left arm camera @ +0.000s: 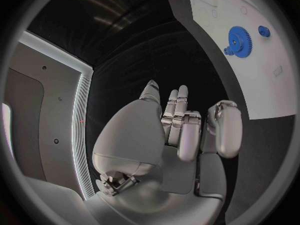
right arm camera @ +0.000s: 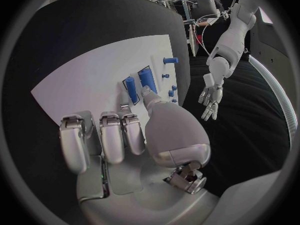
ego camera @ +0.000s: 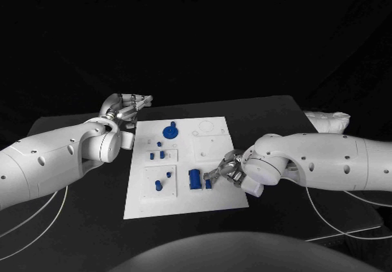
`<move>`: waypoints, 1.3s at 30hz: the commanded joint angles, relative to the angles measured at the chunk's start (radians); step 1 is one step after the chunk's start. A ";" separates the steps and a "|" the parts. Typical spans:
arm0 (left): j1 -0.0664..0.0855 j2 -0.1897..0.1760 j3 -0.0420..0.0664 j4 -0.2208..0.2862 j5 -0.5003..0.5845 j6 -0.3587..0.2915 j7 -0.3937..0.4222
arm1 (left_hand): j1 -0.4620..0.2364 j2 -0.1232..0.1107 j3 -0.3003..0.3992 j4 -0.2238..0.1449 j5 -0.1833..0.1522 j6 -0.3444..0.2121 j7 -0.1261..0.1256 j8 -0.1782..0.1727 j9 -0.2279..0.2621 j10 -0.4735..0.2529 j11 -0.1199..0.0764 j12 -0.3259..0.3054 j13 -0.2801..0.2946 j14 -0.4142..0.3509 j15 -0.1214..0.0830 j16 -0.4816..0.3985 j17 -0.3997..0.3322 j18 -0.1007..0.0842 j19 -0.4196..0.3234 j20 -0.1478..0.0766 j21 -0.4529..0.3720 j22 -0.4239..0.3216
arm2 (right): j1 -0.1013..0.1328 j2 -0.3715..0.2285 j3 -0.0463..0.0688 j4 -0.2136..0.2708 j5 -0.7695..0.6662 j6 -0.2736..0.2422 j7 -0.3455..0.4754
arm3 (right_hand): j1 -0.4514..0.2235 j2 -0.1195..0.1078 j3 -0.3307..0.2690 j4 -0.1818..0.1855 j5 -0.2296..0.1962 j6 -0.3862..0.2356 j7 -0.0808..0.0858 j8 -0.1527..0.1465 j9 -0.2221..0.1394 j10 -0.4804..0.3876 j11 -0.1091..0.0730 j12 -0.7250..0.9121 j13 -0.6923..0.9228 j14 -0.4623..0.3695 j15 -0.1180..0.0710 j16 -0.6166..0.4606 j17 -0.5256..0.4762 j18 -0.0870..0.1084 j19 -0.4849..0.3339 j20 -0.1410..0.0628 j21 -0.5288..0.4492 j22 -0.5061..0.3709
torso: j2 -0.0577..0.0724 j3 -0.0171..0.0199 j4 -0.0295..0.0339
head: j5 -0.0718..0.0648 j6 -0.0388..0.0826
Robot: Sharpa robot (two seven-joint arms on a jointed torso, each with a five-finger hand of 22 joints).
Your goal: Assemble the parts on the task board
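Flat white plastic task board (ego camera: 214, 195) in the middle of the black table (ego camera: 269, 110). On its far part, a round blue toothed gear (ego camera: 170, 132) with a small blue knob (ego camera: 173, 123) just behind it. Nearer the middle, short blue pegs (ego camera: 157, 154) standing in one square panel. More blue pegs (ego camera: 163, 179) in the next panel, closer to the robot. Beside those, two long blue blocks (ego camera: 194, 178) lying side by side.

Right silver hand (ego camera: 225, 171) low over the board's right edge, just beside the long blue blocks. Fingers curled in, thumb tip reaching toward the blocks. Cannot tell whether anything is pinched there.

Left silver hand (ego camera: 125, 106) off the board, over the black table by the board's far left corner. Some fingers straight, others curled in, holding nothing.

White cables (ego camera: 343, 218) lying on the table near both arms.
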 commanded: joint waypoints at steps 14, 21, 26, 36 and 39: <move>0.001 -0.002 0.001 0.005 -0.003 0.013 0.005 | -0.002 0.007 -0.007 -0.001 0.007 -0.004 -0.001 0.005 0.001 -0.005 0.002 0.003 0.002 0.097 0.003 -0.001 0.249 -0.002 -0.001 0.003 -0.007 0.215 | -0.006 -0.062 0.000 0.071 -0.137 -0.041 0.023 | 0.013 0.017 -0.044 -0.009 -0.001 -0.027 -0.040 0.230 0.212 0.105 -0.044 0.003 0.264 0.104 -0.037 0.006 0.263 -0.014 0.105 -0.033 0.005 0.263 | 0.000 0.0001 -0.0006 | 0.007 0.000; 0.001 -0.003 0.001 0.006 -0.003 0.013 0.005 | -0.002 0.007 -0.007 -0.001 0.007 -0.004 -0.001 0.005 0.001 -0.005 0.002 0.003 0.002 0.097 0.003 -0.001 0.249 -0.002 -0.001 0.003 -0.007 0.215 | -0.014 -0.104 -0.001 0.121 -0.172 -0.045 0.027 | -0.006 0.025 -0.075 0.017 -0.008 -0.030 -0.090 0.435 0.430 0.105 -0.086 0.003 0.264 0.104 -0.074 0.006 0.263 -0.014 0.105 -0.071 0.005 0.263 | 0.000 0.0004 -0.0014 | 0.010 0.000; 0.001 -0.003 0.001 0.006 -0.004 0.015 0.004 | -0.002 0.007 -0.007 -0.001 0.007 -0.004 -0.001 0.005 0.001 -0.005 0.002 0.003 0.002 0.097 0.003 -0.001 0.249 -0.002 -0.001 0.003 -0.007 0.215 | -0.018 -0.118 -0.001 0.138 -0.186 -0.025 0.021 | -0.023 0.031 -0.091 0.036 -0.007 0.153 -0.110 0.664 0.632 0.105 -0.105 0.003 0.264 0.104 -0.091 0.006 0.263 -0.014 0.105 -0.088 0.005 0.263 | 0.000 0.0004 -0.0007 | 0.009 0.000; 0.001 -0.002 0.001 0.005 -0.005 0.017 0.003 | -0.002 0.007 -0.007 -0.001 0.007 -0.004 -0.001 0.005 0.001 -0.005 0.002 0.003 0.002 0.097 0.003 -0.001 0.249 -0.002 -0.001 0.003 -0.007 0.215 | -0.023 -0.099 -0.001 0.117 -0.194 0.040 -0.010 | -0.020 0.034 -0.095 0.038 -0.014 0.236 -0.119 0.752 0.714 0.105 -0.114 0.003 0.264 0.104 -0.099 0.006 0.263 -0.014 0.105 -0.097 0.005 0.263 | 0.000 -0.0007 0.0003 | 0.003 0.000; 0.001 -0.001 0.001 0.004 -0.005 0.018 0.003 | -0.002 0.007 -0.007 -0.001 0.007 -0.004 -0.001 0.005 0.001 -0.005 0.002 0.003 0.002 0.097 0.003 -0.001 0.249 -0.002 -0.001 0.003 -0.007 0.215 | -0.024 -0.088 -0.001 0.106 -0.192 0.052 -0.018 | -0.021 0.034 -0.096 0.039 -0.016 0.232 -0.119 0.749 0.714 0.105 -0.114 0.003 0.264 0.104 -0.100 0.006 0.263 -0.014 0.105 -0.097 0.005 0.263 | 0.000 -0.0004 0.0005 | 0.002 0.000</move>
